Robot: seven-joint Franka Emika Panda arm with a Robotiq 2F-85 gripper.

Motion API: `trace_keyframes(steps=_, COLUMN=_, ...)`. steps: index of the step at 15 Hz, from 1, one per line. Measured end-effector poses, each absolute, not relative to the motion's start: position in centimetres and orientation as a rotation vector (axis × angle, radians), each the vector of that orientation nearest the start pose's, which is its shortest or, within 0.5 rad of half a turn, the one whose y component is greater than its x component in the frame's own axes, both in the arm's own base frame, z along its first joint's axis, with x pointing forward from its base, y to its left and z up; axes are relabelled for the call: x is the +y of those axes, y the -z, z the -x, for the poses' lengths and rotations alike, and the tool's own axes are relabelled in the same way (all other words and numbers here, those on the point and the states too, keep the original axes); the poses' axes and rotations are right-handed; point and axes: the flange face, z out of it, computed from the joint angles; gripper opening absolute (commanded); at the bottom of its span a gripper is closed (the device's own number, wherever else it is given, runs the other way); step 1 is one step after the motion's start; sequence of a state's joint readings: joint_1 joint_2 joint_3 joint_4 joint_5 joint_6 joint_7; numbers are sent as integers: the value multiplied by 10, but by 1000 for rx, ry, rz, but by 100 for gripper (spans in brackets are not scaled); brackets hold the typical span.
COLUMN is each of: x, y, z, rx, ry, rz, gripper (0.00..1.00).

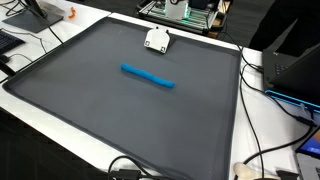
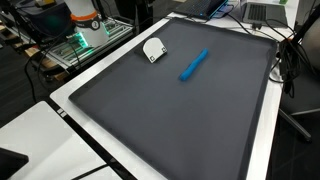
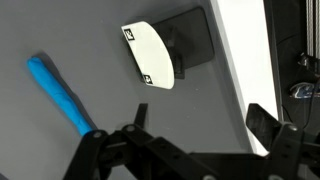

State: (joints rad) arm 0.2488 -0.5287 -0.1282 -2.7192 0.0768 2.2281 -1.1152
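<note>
A long blue marker-like stick lies flat on the dark grey mat. Near the mat's far edge sits a small white curved object on a black base. In the wrist view the blue stick lies at the left and the white object is ahead at top centre. My gripper hangs above the mat, open, with only bare mat between its fingers. It is apart from both objects, and it does not show in the first exterior view, and shows only at the very top edge of the second.
The mat lies on a white table. Cables trail along the table's side. A laptop stands beside the mat. A metal frame with electronics stands behind the white object.
</note>
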Motion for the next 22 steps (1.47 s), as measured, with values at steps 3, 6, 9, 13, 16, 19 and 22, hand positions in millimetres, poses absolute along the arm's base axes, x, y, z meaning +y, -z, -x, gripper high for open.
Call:
trace_keyframes(steps=3, x=59, y=-370, z=-359, rx=-1801, ry=150, rz=2443, gripper=100)
trace_keyframes(steps=6, x=63, y=-356, z=-367, rx=-1846, ry=180, rz=2429, gripper=100)
trace_keyframes(steps=9, x=69, y=-340, z=-377, rx=-1885, ry=215, rz=2438, gripper=100)
trace_keyframes(steps=13, x=74, y=-311, z=-384, rx=-1983, ry=174, rz=2380, gripper=100)
trace_keyframes(steps=16, x=71, y=-292, z=-383, rx=-2068, ry=105, rz=2290, gripper=100)
trace_keyframes(steps=19, x=67, y=-278, z=-383, rx=-2113, ry=67, rz=2242, gripper=100)
trace_keyframes(steps=22, x=63, y=-268, z=-387, rx=-2144, ry=78, rz=2237, gripper=100)
